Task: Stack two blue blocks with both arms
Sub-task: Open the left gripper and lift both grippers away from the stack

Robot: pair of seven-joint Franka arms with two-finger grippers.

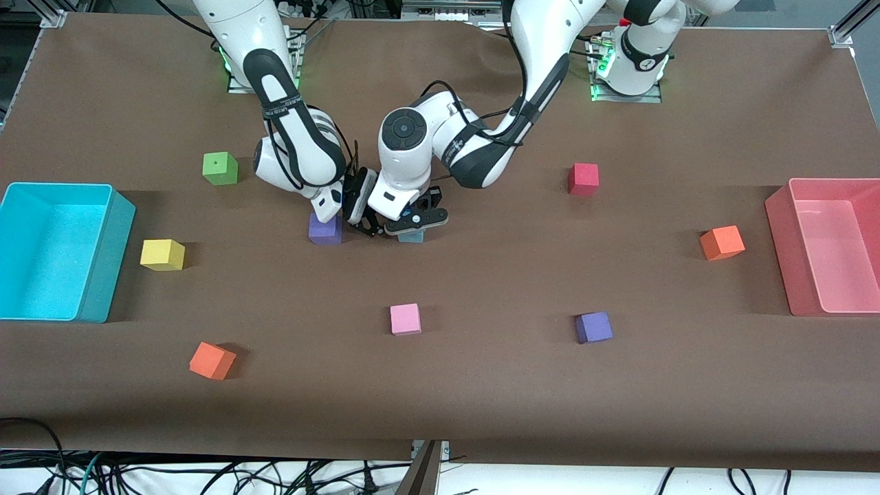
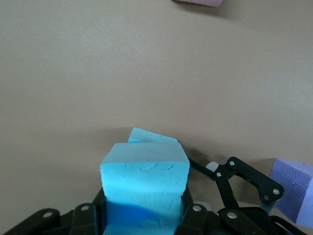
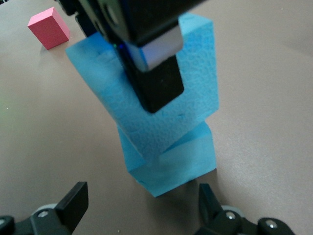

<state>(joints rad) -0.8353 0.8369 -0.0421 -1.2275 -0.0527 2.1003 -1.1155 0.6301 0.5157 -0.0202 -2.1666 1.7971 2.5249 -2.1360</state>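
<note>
Two blue blocks (image 3: 166, 127) stand stacked mid-surface, beside a purple cube (image 1: 324, 229). Left gripper (image 2: 144, 215) has its fingers (image 3: 159, 85) clamped on the upper block (twisted askew on the lower); right gripper (image 3: 142, 203) hovers just beside them, fingers spread, holding nothing.

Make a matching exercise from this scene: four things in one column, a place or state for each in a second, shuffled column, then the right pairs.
Things:
1. upper blue block
2. lower blue block
3. right gripper
4. yellow cube

Places or states:
A. open, beside the blue stack
B. on the table, beside the turquoise bin
C. held in the left gripper, resting askew on another block
D. on the table, under another block

Pairs: 1-C, 2-D, 3-A, 4-B
</note>
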